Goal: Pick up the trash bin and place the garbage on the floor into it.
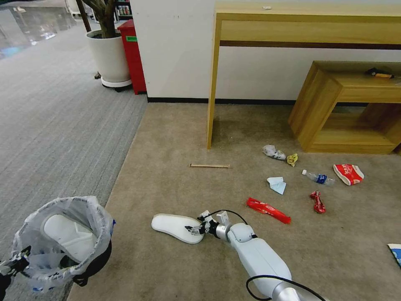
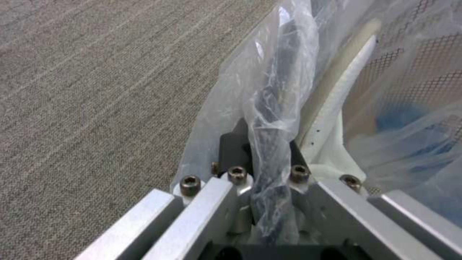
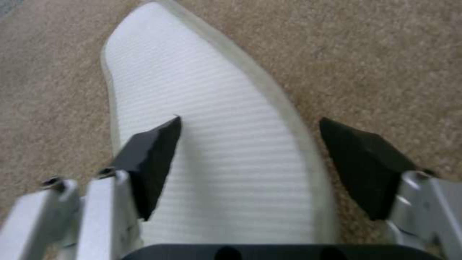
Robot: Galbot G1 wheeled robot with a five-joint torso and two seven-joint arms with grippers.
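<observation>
One white slipper lies on the beige carpet, and our right gripper straddles its near end with fingers spread. Our left gripper is clenched on the trash bin rim at lower left, another slipper inside it.

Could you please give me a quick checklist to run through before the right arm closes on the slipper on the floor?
1. Right tool open: ok, fingers spread apart.
2. Slipper between the fingers: not ok, one finger is over the sole, the other over the floor beside its edge.
3. Left tool shut on the bin rim: ok.
4. Room in the bin: ok, one slipper lies inside, space remains.
5. Fingers low enough to grip: cannot tell.
</observation>
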